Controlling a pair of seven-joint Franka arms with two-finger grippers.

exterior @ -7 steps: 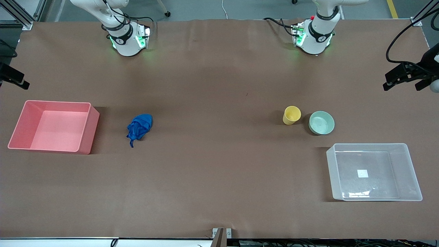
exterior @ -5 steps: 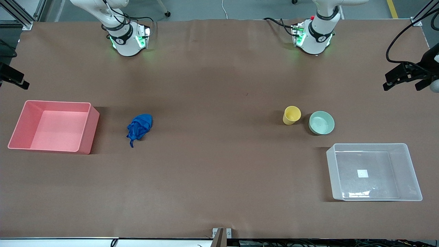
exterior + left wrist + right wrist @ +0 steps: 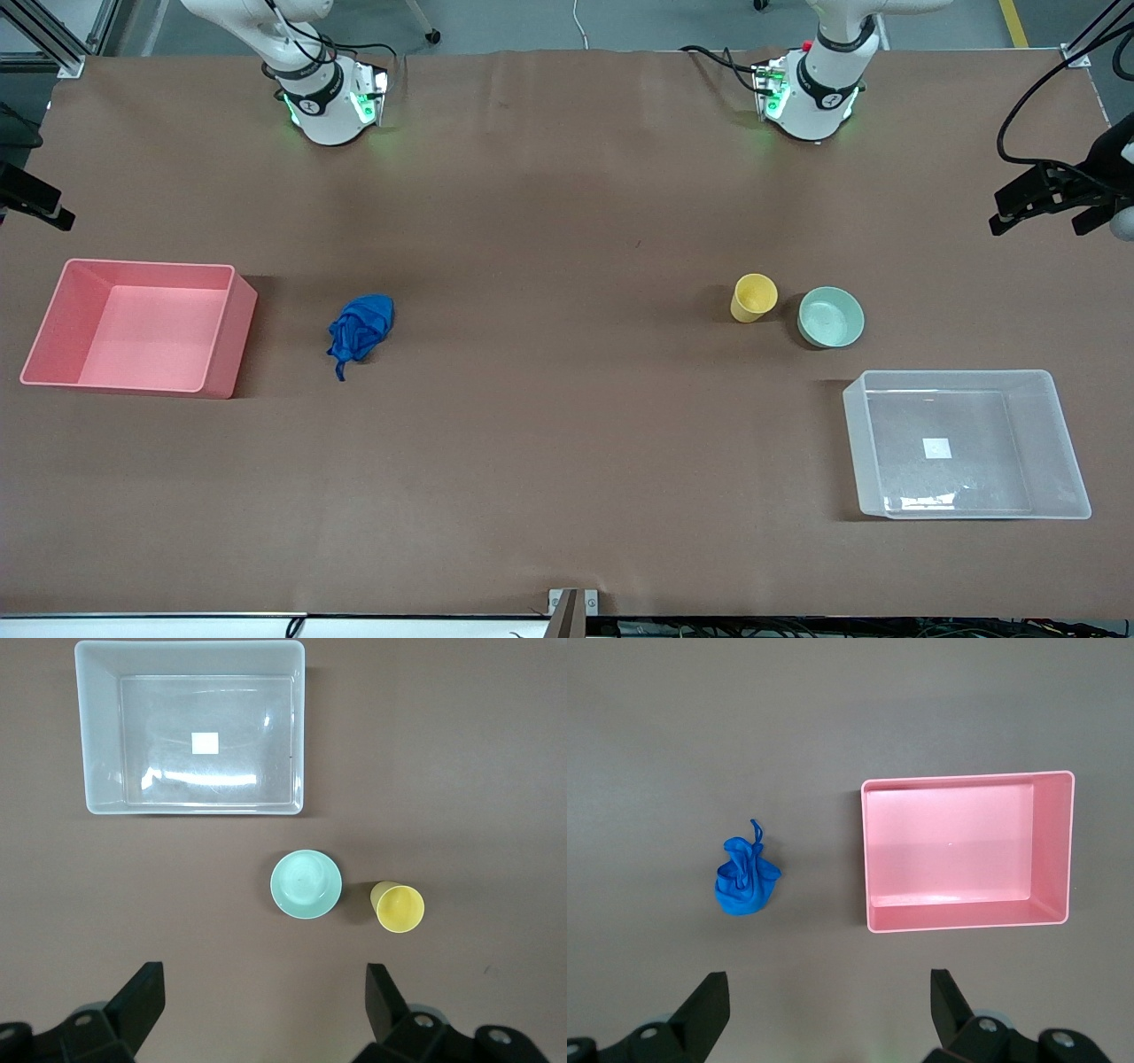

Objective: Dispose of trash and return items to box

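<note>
The deep-blue trash wad (image 3: pixel 359 326) lies on the table beside the pink bin, toward the right arm's end; it also shows in the right wrist view (image 3: pixel 747 879). The yellow cup (image 3: pixel 754 297) and the mint-green bowl (image 3: pixel 830 316) stand side by side toward the left arm's end, also in the left wrist view: bowl, cup. The clear box (image 3: pixel 966 443) sits nearer the front camera than the bowl, empty; it shows in the left wrist view (image 3: pixel 102 771). My left gripper (image 3: pixel 264 1005) and right gripper (image 3: pixel 829 1005) are open, empty, high over bare table; the left arm starts to move, the right arm waits.
A pink opaque bin (image 3: pixel 226 332) stands empty at the right arm's end, also in the right wrist view (image 3: pixel 873 855). Both arm bases (image 3: pixel 328 102) (image 3: pixel 811 93) stand at the table's back edge. My black left gripper (image 3: pixel 1054 190) hangs over the left arm's end.
</note>
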